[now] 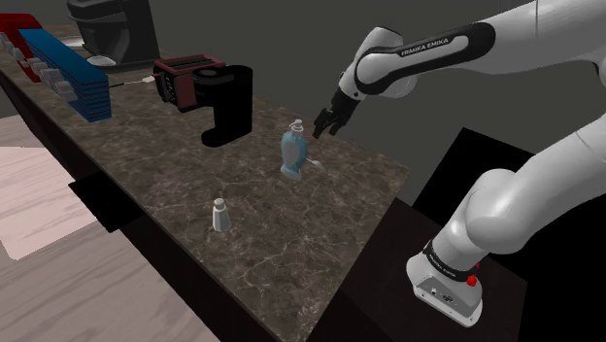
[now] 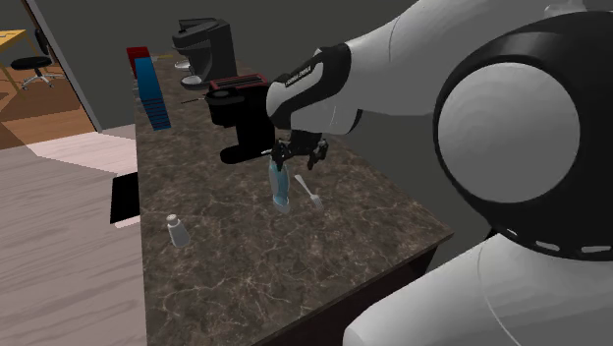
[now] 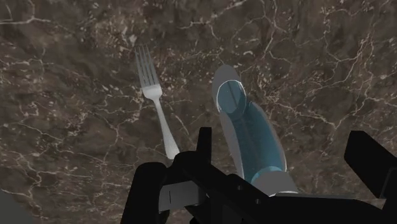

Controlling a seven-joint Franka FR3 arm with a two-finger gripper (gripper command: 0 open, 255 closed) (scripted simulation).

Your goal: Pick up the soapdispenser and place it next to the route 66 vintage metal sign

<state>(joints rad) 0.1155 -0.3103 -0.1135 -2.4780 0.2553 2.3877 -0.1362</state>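
The soap dispenser (image 1: 295, 151) is a translucent blue bottle with a grey pump top, standing upright on the dark marble counter (image 1: 194, 165). My black gripper (image 1: 328, 124) hangs just above it, toward the shoulder view's right of the pump, open and holding nothing. From the second exterior view, the gripper (image 2: 300, 155) sits right over the bottle (image 2: 279, 187). In the wrist view the bottle (image 3: 251, 137) lies between and below the spread fingers (image 3: 203, 143), which do not touch it. A flat blue and red panel (image 1: 68, 68) leans at the counter's far left end.
A silver fork (image 1: 319, 167) lies on the counter right beside the dispenser. A small shaker (image 1: 220, 214) stands near the front edge. A black coffee maker (image 1: 228, 102), a red toaster (image 1: 185, 78) and another black appliance (image 1: 117, 29) stand further back.
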